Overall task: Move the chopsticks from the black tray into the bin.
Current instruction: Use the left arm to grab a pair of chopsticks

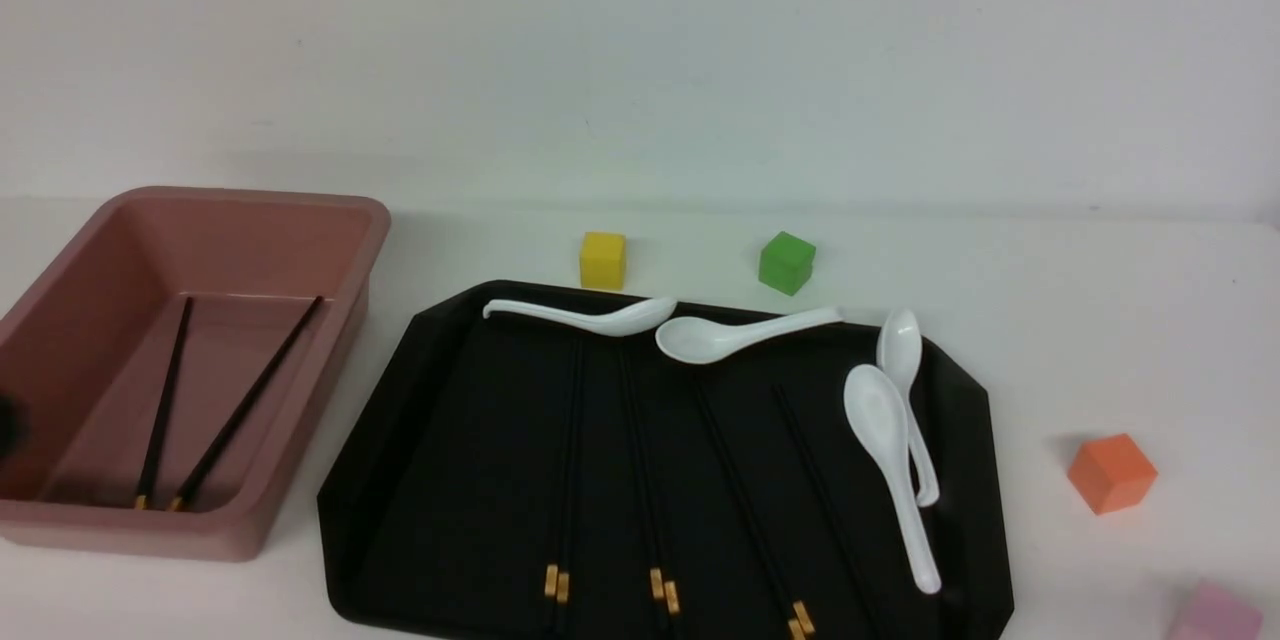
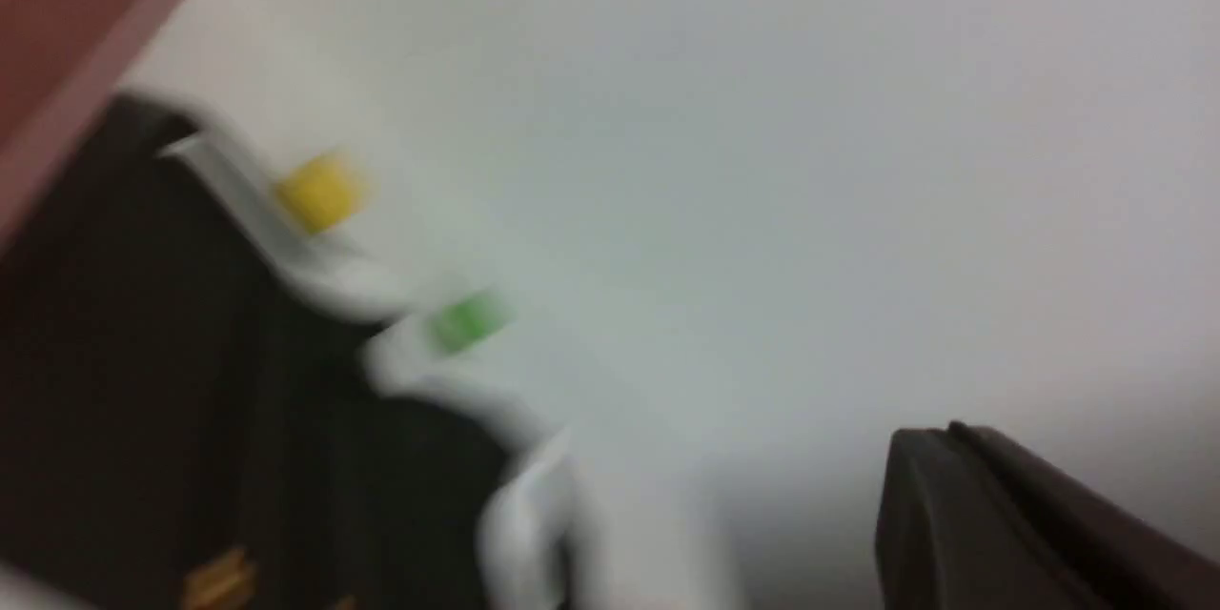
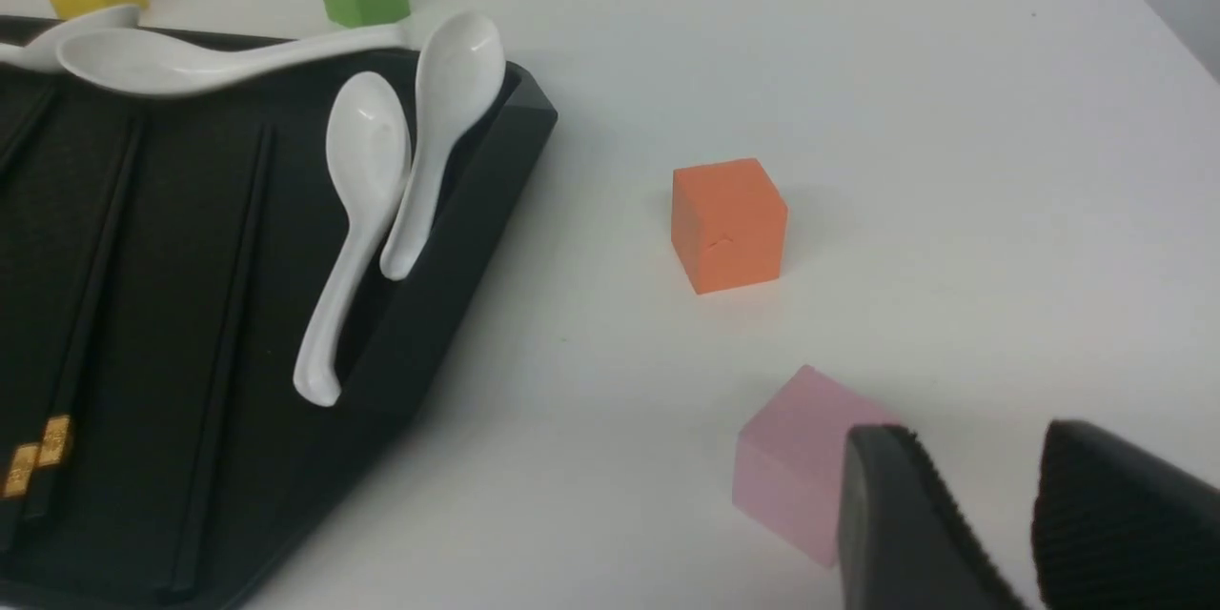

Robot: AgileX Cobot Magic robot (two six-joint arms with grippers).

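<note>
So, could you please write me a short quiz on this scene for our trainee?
1. How many chopsticks lie in the pink bin?
2. True or false: all four white spoons rest on the black tray.
3. Which cube stands nearest the right pincer: A yellow, B green, C pink?
Key: 1. two; 2. true; 3. C, the pink cube.

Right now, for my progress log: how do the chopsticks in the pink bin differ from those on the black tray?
The two thin black chopsticks in the dusty-pink plastic bin splay into a V, gold ends together; the tray chopsticks on the flat black tray lie in tight side-by-side pairs. The bin pair stand out against pink; the tray ones barely show against black. Both sets show gold bands at their near ends.
</note>
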